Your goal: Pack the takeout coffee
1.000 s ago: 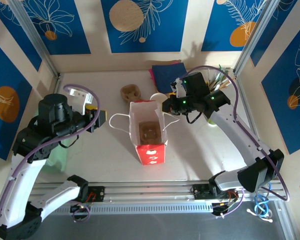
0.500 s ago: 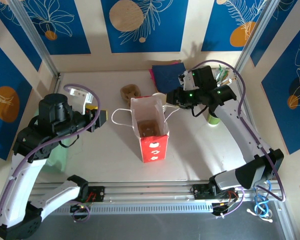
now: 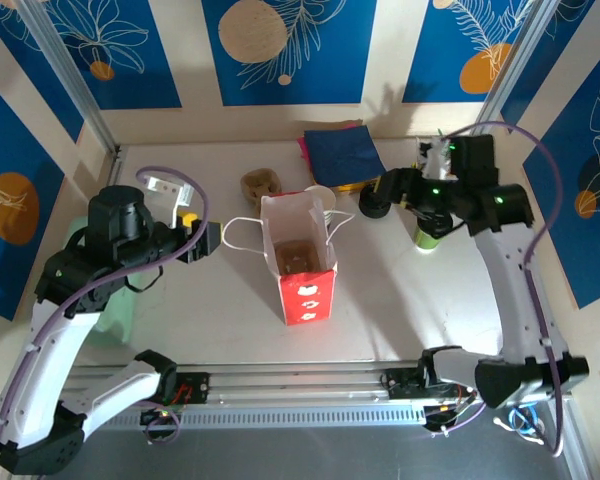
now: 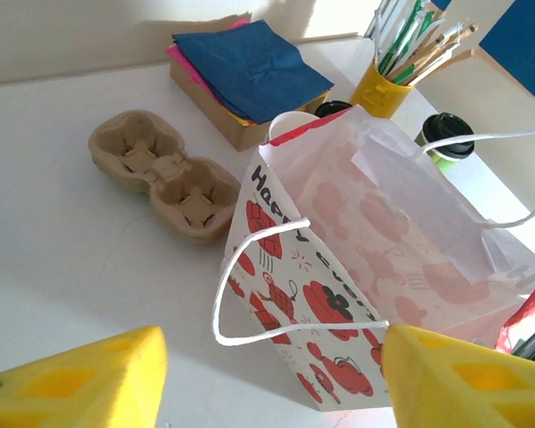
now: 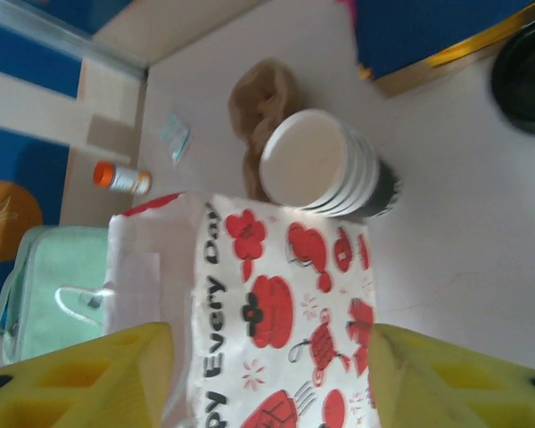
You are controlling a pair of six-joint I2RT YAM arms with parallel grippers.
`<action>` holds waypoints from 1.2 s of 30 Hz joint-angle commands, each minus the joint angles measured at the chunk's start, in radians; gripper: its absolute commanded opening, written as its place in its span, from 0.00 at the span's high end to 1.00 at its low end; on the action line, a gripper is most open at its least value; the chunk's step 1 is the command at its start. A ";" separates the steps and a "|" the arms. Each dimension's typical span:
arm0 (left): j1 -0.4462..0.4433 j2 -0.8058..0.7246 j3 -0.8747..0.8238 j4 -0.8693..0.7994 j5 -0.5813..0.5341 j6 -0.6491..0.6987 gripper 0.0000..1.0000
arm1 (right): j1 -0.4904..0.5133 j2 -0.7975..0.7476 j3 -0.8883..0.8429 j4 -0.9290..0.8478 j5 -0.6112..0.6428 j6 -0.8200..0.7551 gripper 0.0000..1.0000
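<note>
My left gripper (image 4: 272, 361) and right gripper (image 5: 269, 357) were spread, empty | takeout coffee (image 5: 316, 165) stood upright left of right gripper, behind bag (image 5: 276, 267) | right arm nearer

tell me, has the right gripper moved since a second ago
Yes. The right gripper has drawn back rightward, off the paper bag rim to beside the blue napkins.

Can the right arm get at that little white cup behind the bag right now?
Probably yes. The right gripper is open and faces the white cup, with the bag in front of its fingers. The paper bag stands right beside the cup, so a finger might brush it.
</note>
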 commanded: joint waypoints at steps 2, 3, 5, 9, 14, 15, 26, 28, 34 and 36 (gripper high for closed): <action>-0.004 0.005 -0.030 0.053 -0.008 -0.005 0.30 | -0.165 -0.066 -0.092 -0.063 -0.026 -0.076 0.30; -0.004 0.007 -0.036 0.059 -0.008 -0.005 0.28 | -0.223 -0.065 -0.105 -0.076 -0.044 -0.087 0.29; -0.004 0.011 -0.049 0.073 -0.005 0.000 0.27 | -0.315 -0.048 -0.123 -0.094 -0.083 -0.113 0.28; -0.004 0.016 -0.081 0.095 -0.016 0.001 0.25 | -0.389 0.008 -0.144 -0.127 -0.001 -0.155 0.26; -0.004 0.016 -0.136 0.131 -0.015 -0.010 0.24 | -0.373 0.108 -0.111 -0.154 0.091 -0.139 0.19; -0.004 0.015 -0.145 0.135 -0.014 -0.009 0.23 | -0.362 0.129 -0.099 -0.165 0.128 -0.135 0.18; -0.002 0.009 -0.194 0.167 0.007 0.024 0.22 | -0.253 0.314 -0.028 -0.184 0.419 -0.134 0.14; -0.002 0.009 -0.199 0.171 0.013 0.034 0.22 | -0.241 0.349 -0.010 -0.189 0.449 -0.150 0.12; -0.001 0.002 -0.213 0.167 0.001 0.057 0.22 | -0.241 0.413 -0.004 -0.153 0.446 -0.191 0.09; -0.001 -0.001 -0.221 0.169 0.000 0.061 0.22 | -0.241 0.433 0.000 -0.141 0.435 -0.203 0.09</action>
